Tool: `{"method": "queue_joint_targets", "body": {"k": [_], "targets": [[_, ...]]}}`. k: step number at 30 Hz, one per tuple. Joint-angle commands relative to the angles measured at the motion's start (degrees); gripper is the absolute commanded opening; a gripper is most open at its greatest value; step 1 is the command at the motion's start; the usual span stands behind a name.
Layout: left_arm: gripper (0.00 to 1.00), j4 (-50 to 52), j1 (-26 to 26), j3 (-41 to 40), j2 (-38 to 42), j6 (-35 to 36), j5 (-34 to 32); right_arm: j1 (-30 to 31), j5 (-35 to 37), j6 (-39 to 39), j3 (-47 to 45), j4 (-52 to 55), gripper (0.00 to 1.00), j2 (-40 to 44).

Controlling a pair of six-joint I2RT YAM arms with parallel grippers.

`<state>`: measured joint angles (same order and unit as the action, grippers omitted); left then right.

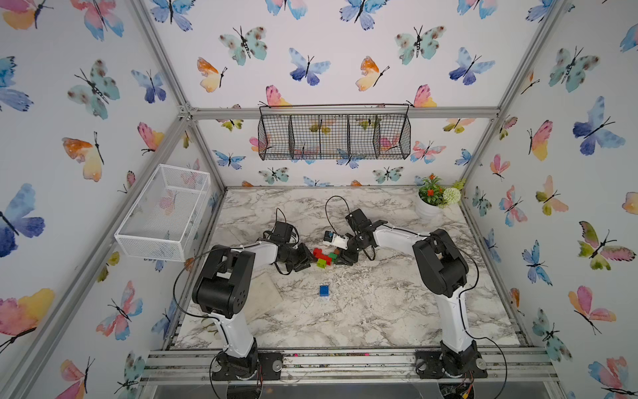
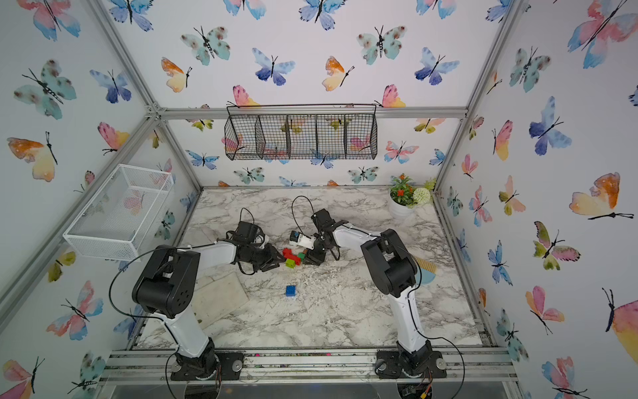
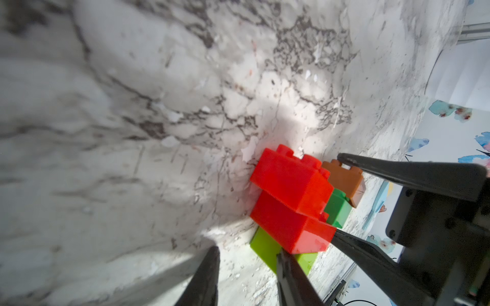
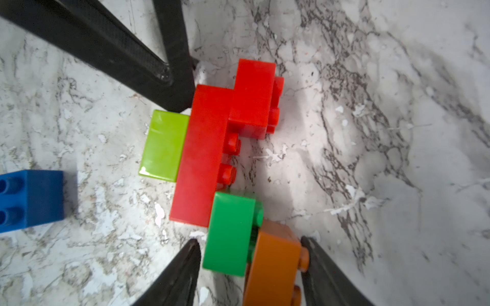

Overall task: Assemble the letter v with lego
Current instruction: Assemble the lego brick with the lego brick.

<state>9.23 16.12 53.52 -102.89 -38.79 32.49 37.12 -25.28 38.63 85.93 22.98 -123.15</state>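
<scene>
Letter v (image 1: 323, 257): unfinished, it lay on its side near the middle of the marble table (image 4: 371, 132), between the two grippers. The lime green brick (image 4: 164, 145), long red brick (image 4: 204, 159), small red brick (image 4: 252, 98), dark green brick (image 4: 230, 233) and orange brick (image 4: 273, 265) formed one stepped chain.
Blue brick (image 1: 324, 290): it sat alone, well apart from the chain, on the robot's side of it.
Left gripper (image 3: 248, 253): slightly open and empty, with one fingertip (image 4: 180, 100) braced against the long red brick.
Right gripper (image 4: 249, 241): partly closed astride the dark green and orange bricks, one finger (image 4: 318, 265) touching the orange studs. We could not tell whether it truly pinched them.
Risk at the joint: we judged a harder squeeze could pop the orange brick off, since a dark gap showed there.
Risk of sliding: with only one finger bracing it, a push could swing the whole chain round.
Hidden: the orange brick ran off the right wrist view's edge, and the stud joints were covered. In both top views the chain looked tiny, with the grippers crowding it.
</scene>
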Motion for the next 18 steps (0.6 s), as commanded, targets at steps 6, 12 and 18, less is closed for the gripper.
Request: {"method": "queue_joint_targets", "body": {"k": [6,12,18], "targets": [[0.4,3.4,-0.3,-0.4,-2.4,1.2,-2.3,0.6,0.5,0.4,0.0,-2.4,0.64,-1.1],[0.4,4.1,-0.6,0.5,-3.0,1.8,-2.3,0.8,0.9,1.5,0.6,-1.9,0.65,-1.8],[0.4,5.0,-1.2,1.6,-3.5,2.6,-2.6,0.8,-0.6,3.8,-0.1,-1.4,0.63,-1.6]]}}
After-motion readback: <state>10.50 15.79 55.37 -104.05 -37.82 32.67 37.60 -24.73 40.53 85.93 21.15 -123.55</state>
